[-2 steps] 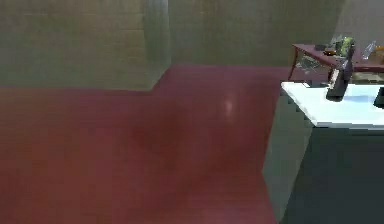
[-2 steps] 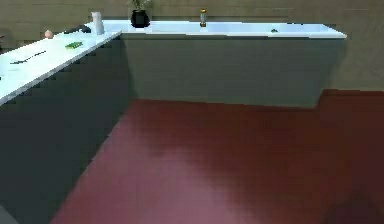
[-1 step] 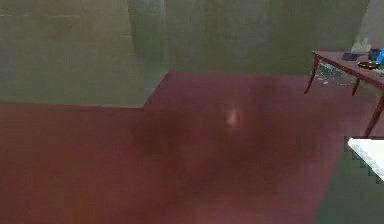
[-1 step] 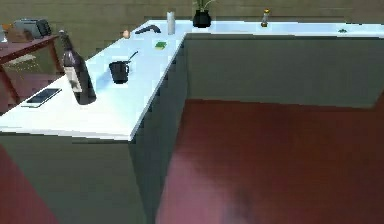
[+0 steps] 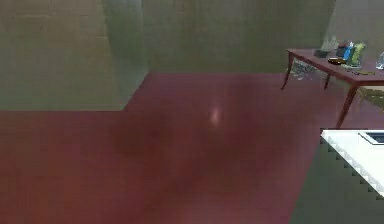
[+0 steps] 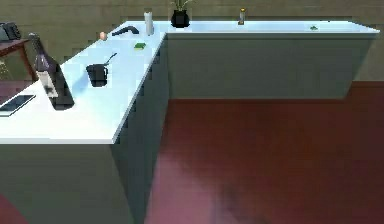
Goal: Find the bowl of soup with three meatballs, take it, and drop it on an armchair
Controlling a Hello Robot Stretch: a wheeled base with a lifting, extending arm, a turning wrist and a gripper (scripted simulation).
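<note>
A long white table (image 6: 100, 115) runs in an L from the near left of the arm side view to the far right. On its near left stretch stands a tall dark bottle (image 6: 52, 78), upright; what is in it cannot be told. Just left of it lies a flat dark slab (image 6: 17, 102). Farther along sits a small black mug (image 6: 97, 72) with a utensil sticking out of it, pointing far and right; its inside is dark and the contents cannot be made out. At the far corner stand a white cylinder (image 6: 149, 22) and a dark pot (image 6: 180, 18) holding a plant. A small bottle (image 6: 241, 16) stands farther right on the far stretch.

In the forward view, dark red floor (image 5: 200, 140) runs to a red wooden table (image 5: 312, 63) at the far right. On it are upright blue and teal containers (image 5: 348, 52) and, beside them, a low dark shape (image 5: 335, 62), too small to tell whether it is the bowl of soup.

The state of the end effector cannot be told.
</note>
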